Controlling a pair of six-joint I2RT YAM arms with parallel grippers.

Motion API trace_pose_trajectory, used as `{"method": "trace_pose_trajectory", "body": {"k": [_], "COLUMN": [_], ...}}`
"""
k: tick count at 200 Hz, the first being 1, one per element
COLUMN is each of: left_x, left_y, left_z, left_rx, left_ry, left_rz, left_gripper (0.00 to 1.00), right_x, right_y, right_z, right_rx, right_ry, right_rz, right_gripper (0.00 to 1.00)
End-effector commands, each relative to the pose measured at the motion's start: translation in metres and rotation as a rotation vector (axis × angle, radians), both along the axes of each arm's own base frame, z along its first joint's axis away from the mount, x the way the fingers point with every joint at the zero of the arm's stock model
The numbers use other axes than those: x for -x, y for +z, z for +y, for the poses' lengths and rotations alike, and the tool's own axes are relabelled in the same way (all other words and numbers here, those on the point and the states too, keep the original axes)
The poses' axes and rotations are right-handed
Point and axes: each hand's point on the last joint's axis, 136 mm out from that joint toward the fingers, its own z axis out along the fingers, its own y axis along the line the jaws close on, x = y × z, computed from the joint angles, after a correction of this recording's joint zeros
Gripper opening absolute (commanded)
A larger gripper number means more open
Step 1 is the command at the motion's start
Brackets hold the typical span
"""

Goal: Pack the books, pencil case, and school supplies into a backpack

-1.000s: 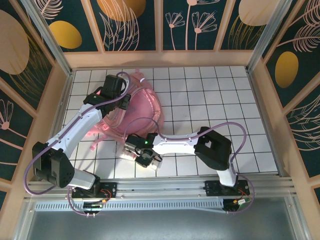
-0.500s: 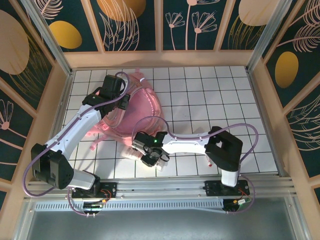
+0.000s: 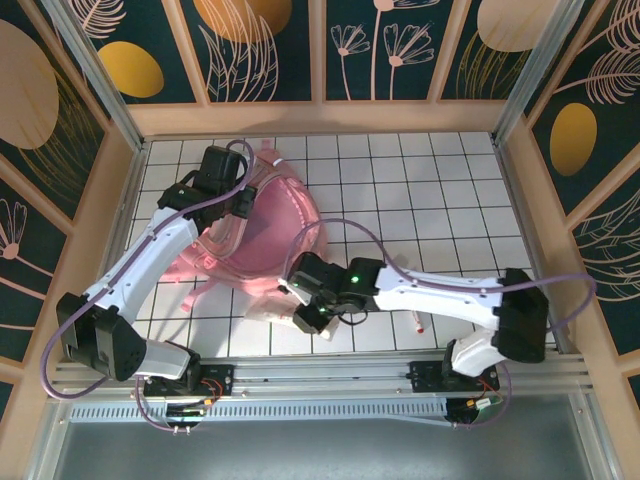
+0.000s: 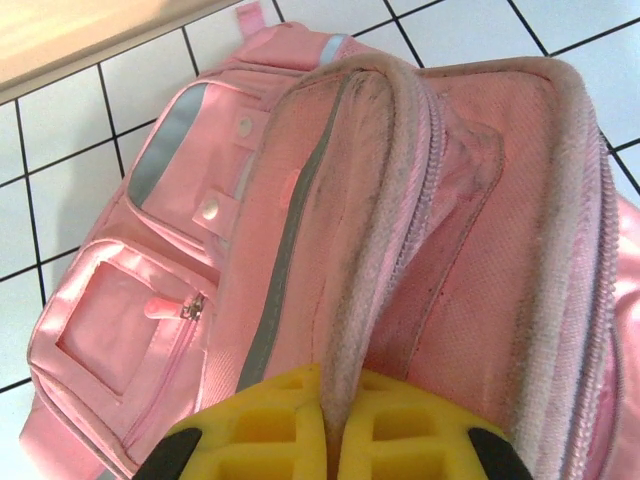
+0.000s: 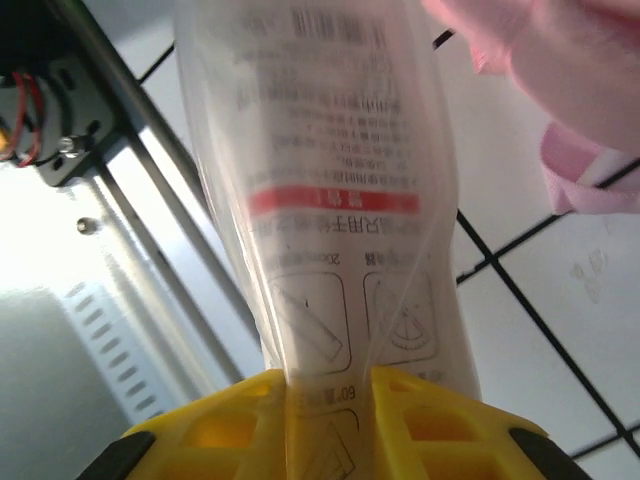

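Pink backpack (image 3: pixel 275 215) lies at the left rear of your tiled worktop (image 3: pixel 440 200), its main pocket gaping. Your left gripper (image 4: pixel 328 400) keeps its jaws clamped on a fold of the opening's rim. Your right gripper (image 5: pixel 325 400), just in front of the backpack, pinches a clear packet (image 5: pixel 330 200) with red print between its jaws.

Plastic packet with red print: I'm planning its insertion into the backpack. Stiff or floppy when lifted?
Probably floppy: the packet creases lengthwise above the right gripper pinching it. Its glossy film looks thin, so likely light and slippery.
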Motion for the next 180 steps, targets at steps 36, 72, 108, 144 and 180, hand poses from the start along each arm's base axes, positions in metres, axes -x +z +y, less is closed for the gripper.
{"method": "trace_pose_trajectory", "body": {"k": [36, 72, 108, 144, 180], "left_x": [-0.011, -0.005, 0.005, 0.013, 0.014], "left_y": [0.014, 0.006, 0.012, 0.024, 0.045], "left_z": [-0.001, -0.011, -0.024, -0.049, -0.06], "left_rx": [0.018, 0.066, 0.161, 0.338, 0.453], "left_ry": [0.002, -0.031, -0.045, -0.077, -0.081], "left_rz": [-0.041, 0.01, 0.068, 0.112, 0.094], "left_gripper": [0.0, 0.0, 0.0, 0.0, 0.0], "right_x": [0.001, -0.052, -0.121, -0.193, -0.252], "right_y": [0.041, 0.059, 0.068, 0.037, 0.007], "right_z": [-0.019, -0.022, -0.002, 0.037, 0.09], "right_rx": [-0.035, -0.082, -0.195, -0.177, -0.228], "right_ry": [-0.081, -0.255, -0.411, -0.56, -0.721], "right_rz": [-0.002, -0.038, -0.098, -0.133, -0.111], "right_gripper": [0.0, 0.0, 0.0, 0.04, 0.23]}}
